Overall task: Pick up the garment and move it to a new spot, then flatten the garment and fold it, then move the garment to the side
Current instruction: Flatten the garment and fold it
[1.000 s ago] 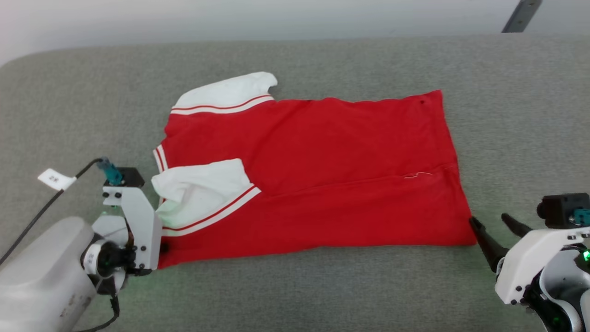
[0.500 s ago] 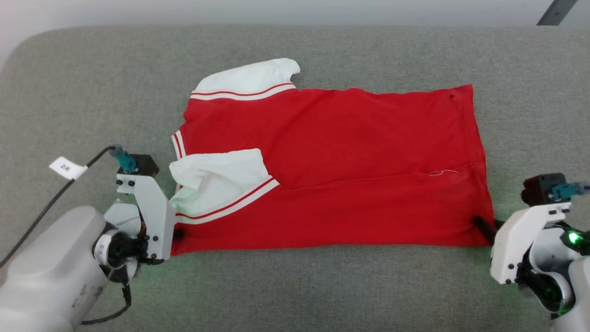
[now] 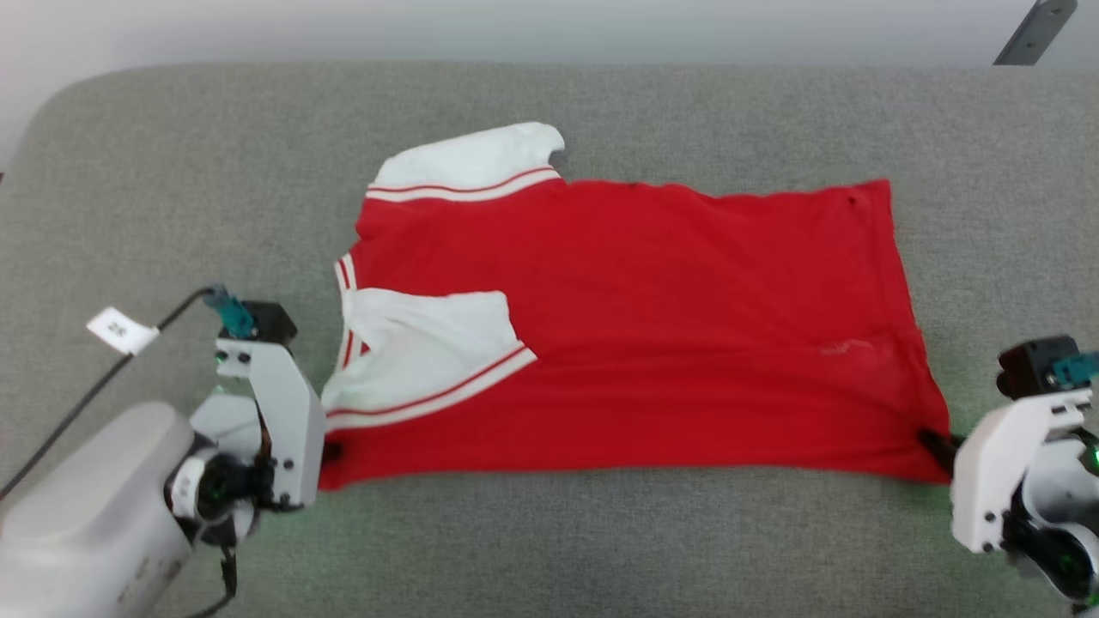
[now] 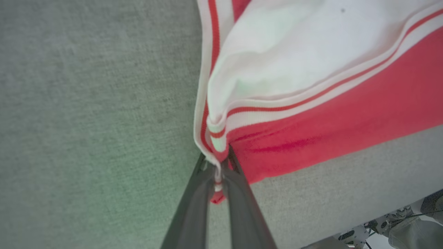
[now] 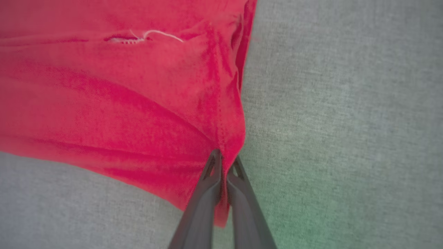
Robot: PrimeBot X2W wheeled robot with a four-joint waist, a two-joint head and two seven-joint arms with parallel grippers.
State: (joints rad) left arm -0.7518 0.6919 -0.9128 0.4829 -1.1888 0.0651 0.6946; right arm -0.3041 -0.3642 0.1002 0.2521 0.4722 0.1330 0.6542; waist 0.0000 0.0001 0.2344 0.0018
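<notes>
The garment [image 3: 652, 335], a red jersey with white sleeves and striped trim, lies spread across the grey padded surface [image 3: 549, 112], back side up. One white sleeve [image 3: 429, 352] is folded over the red body; the other sleeve [image 3: 472, 163] sticks out at the far side. My left gripper [image 3: 330, 451] is shut on the garment's near left corner, and the left wrist view shows striped trim [image 4: 218, 138] pinched between the fingers. My right gripper [image 3: 936, 446] is shut on the near right hem corner, with red cloth [image 5: 138, 103] clamped between its fingers [image 5: 207, 193].
Grey padded surface runs all around the garment, with a pale wall [image 3: 429, 26] beyond its far edge. A dark bar [image 3: 1030, 30] slants at the top right. A cable with a white tag [image 3: 120, 330] trails from my left wrist.
My right gripper moved in and closed on the garment's near right hem corner. The head camera shifted slightly. The left gripper kept its hold.
</notes>
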